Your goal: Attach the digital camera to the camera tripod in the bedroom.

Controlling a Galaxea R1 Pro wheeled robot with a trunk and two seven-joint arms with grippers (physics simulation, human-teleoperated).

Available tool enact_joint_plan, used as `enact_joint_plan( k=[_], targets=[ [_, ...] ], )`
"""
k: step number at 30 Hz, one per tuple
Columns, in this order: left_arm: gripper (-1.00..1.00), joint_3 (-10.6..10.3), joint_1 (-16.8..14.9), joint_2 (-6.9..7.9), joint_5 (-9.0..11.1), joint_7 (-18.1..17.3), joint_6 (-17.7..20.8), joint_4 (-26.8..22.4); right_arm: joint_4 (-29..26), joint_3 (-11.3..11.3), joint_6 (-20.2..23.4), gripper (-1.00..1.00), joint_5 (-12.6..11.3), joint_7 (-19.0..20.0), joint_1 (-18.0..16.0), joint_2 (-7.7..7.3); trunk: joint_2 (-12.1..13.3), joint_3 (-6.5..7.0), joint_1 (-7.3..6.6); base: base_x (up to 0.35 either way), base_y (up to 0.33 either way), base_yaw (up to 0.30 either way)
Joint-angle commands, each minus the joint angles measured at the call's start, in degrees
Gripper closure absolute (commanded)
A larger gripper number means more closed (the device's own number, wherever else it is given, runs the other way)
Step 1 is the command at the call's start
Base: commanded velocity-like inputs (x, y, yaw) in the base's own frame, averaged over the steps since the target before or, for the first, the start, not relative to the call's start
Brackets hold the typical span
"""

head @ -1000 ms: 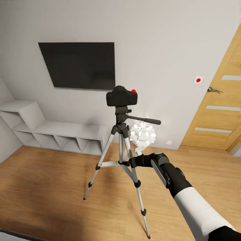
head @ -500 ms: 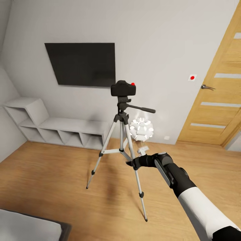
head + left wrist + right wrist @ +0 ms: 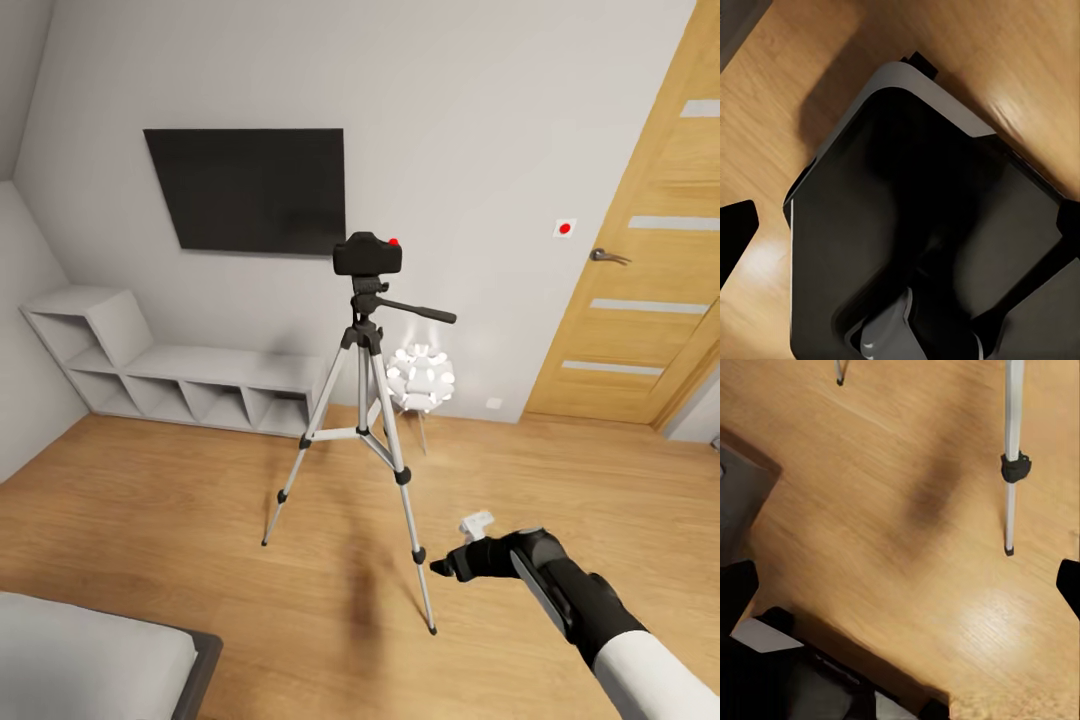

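Note:
The black digital camera (image 3: 368,255), with a red dot on top, sits on the head of the camera tripod (image 3: 362,330). The tripod stands on the wood floor with its silver legs spread and its pan handle pointing right. My right gripper (image 3: 445,565) hangs low to the right of the tripod's near leg (image 3: 412,540), apart from it. In the right wrist view the right gripper (image 3: 900,585) is open over bare floor, beside a tripod leg (image 3: 1012,450). The left gripper (image 3: 900,232) is open with nothing in it, above my dark base (image 3: 930,225).
A wall TV (image 3: 250,190) hangs behind the tripod above a low white shelf unit (image 3: 150,370). A white clustered lamp (image 3: 420,378) stands just behind the tripod. A wooden door (image 3: 640,300) is at the right. A grey bed corner (image 3: 90,660) lies near left.
The view has pulled back from the tripod, and the bed corner has come in. My right arm has dropped and drawn away from the tripod's leg brace. The camera stays on the tripod.

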Motion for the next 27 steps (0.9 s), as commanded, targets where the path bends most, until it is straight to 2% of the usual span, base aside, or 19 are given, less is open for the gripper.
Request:
enact_joint_plan(
  k=[1, 2, 4, 6, 7, 9, 10, 11, 12, 14, 16, 17, 23, 26, 27],
  targets=[
    [-1.0, 0.4, -0.1, 0.0, -0.3, 0.2, 0.1, 0.0, 1.6, 0.2, -0.6, -1.0, -0.8, -0.2, 1.1, -0.3, -0.1, -0.1, 0.03, -0.021, 0.0, 0.0],
    [-1.0, 0.4, -0.1, 0.02, -0.3, 0.2, 0.1, 0.0, 4.9, 0.2, -3.0, -1.0, -0.6, -0.3, 3.1, -0.61, -0.1, -0.1, 0.03, -0.014, 0.0, 0.0],
    [-1.0, 0.4, -0.1, 0.03, -0.3, 0.2, 0.1, 0.0, 8.9, 0.2, -5.7, -1.0, -0.6, -0.4, 4.9, -0.82, -0.1, -0.1, 0.03, -0.01, 0.0, 0.0],
    [-1.0, 0.4, -0.1, 0.04, -0.3, 0.2, 0.1, 0.0, 16.4, 0.2, -9.8, -1.0, -0.5, -0.5, 6.9, -0.97, -0.1, -0.1, 0.03, -0.005, 0.0, 0.0],
    [-1.0, 0.4, -0.1, 0.02, -0.3, 0.2, 0.2, 0.0, 22.6, 0.3, -12.3, -1.0, -0.4, -0.6, 7.7, -0.98, -0.1, -0.1, 0.03, -0.003, 0.0, 0.0],
    [-1.0, 0.4, 0.0, -0.02, -0.3, 0.2, 0.3, 0.0, 28.7, 0.3, -14.7, -1.0, -0.3, -0.8, 8.2, -0.89, -0.1, -0.1, 0.03, -0.002, 0.0, 0.0],
    [-1.0, 0.4, 0.1, -0.06, -0.3, 0.1, 0.4, 0.0, 34.6, 0.4, -17.3, -1.0, -0.3, -1.0, 8.6, -0.77, -0.1, -0.1, 0.03, -0.001, 0.0, 0.0],
    [-1.0, 0.4, 0.2, -0.07, -0.3, 0.1, 0.4, 0.0, 37.4, 0.4, -18.7, -1.0, -0.3, -1.1, 8.7, -0.69, -0.1, -0.1, 0.03, 0.0, 0.0, 0.0],
    [-1.0, 0.4, 0.4, -0.09, -0.3, 0.1, 0.4, 0.0, 42.1, 0.4, -22.0, -1.0, -0.4, -1.3, 8.9, -0.58, -0.1, -0.1, 0.03, 0.0, 0.0, 0.0],
    [-1.0, 0.4, 0.8, -0.11, -0.3, 0.1, 0.5, 0.0, 46.1, 0.4, -26.8, -1.0, -0.5, -2.2, 9.1, -0.47, -0.1, -0.1, 0.03, 0.0, 0.0, 0.0],
    [-1.0, 0.4, 1.0, -0.11, -0.3, 0.1, 0.5, 0.0, 47.6, 0.4, -29.1, -1.0, -0.5, -3.4, 9.5, -0.41, -0.1, -0.1, 0.03, 0.0, 0.0, 0.0],
    [-1.0, 0.4, 1.6, -0.12, -0.3, 0.1, 0.5, 0.0, 48.9, 0.3, -31.1, -1.0, -0.7, -6.4, 11.1, -0.3, -0.1, -0.1, 0.03, 0.0, 0.0, 0.0],
    [-1.0, 0.4, 2.4, -0.02, -0.7, 0.1, 0.5, 0.0, 50.0, 0.1, -33.1, -1.0, -1.5, -16.4, 16.6, 0.31, -0.1, -0.1, 0.03, 0.0, 0.0, 0.0],
    [-1.0, 0.4, 2.6, 0.14, -2.0, 0.1, 0.6, 0.0, 50.1, 0.1, -33.4, -1.0, -2.2, -19.5, 17.9, 1.77, -0.1, -0.1, 0.03, 0.0, 0.0, 0.0],
    [-1.0, 0.4, 2.6, 0.2, -3.1, 0.1, 0.7, 0.0, 50.1, 0.1, -33.4, -1.0, -2.4, -20.4, 18.3, 2.55, -0.1, -0.1, 0.03, 0.0, 0.0, 0.0]
  ],
)
